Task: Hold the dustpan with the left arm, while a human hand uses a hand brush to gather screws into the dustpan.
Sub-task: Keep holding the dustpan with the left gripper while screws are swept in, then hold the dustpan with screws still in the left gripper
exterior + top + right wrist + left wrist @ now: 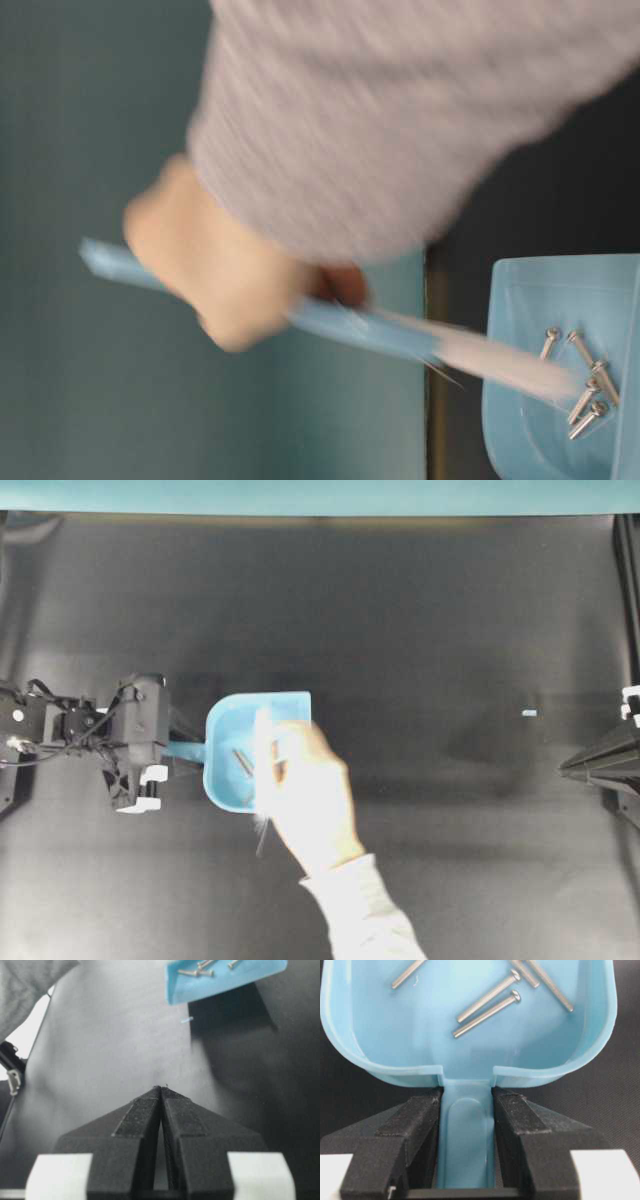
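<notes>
left pincer (466,1125): we see it clenched on the dustpan's (470,1045) flat handle, black pads pressed against both handle edges, jaws partly apart with the handle filling the gap.
left arm (90,725): we see it reaching in level from the left edge of the overhead view, pincer pointing right, cables exposed.
dustpan: held out in front of the left pincer, over the dark bench (440,630), wide straight edge facing away from the arm.
screws (487,1007): we count about five, all lying loose inside the pan.
hand brush (350,325): white bristles reach into the pan, right by the screws; blurred.
human hand (312,800): gripping the brush handle, grey-white sleeve coming in from the bottom of the overhead view; blurred.
right pincer (160,1091): we see it clamped tight, nothing between the pads, well apart from the pan at the right edge.
small blue fleck (529,713): on the bench, right of the pan.
</notes>
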{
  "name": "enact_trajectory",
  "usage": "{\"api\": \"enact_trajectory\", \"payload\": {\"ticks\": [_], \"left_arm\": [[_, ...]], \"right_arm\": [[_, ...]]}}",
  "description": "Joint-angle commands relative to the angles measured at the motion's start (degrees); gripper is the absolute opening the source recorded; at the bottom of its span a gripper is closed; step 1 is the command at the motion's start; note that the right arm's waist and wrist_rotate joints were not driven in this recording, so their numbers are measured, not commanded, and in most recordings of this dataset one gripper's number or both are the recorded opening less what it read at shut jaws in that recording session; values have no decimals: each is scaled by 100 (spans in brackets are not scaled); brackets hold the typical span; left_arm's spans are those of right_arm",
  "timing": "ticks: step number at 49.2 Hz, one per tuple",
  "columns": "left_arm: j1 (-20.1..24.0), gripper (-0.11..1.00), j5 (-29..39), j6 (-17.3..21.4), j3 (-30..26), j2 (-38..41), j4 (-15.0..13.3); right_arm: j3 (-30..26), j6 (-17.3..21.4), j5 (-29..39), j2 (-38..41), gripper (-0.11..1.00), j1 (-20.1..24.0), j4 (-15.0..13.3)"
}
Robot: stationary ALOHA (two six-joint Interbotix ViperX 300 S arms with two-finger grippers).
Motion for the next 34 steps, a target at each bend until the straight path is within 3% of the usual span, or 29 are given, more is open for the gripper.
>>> {"api": "enact_trajectory", "payload": {"ticks": [1, 34], "left_arm": [[18, 30, -185, -9, 18, -62, 18], [26, 30, -861, -9, 246, -264, 18]], "right_arm": [[-35, 0, -53, 26, 0, 0, 9], [-35, 0, -53, 26, 0, 0, 9]]}}
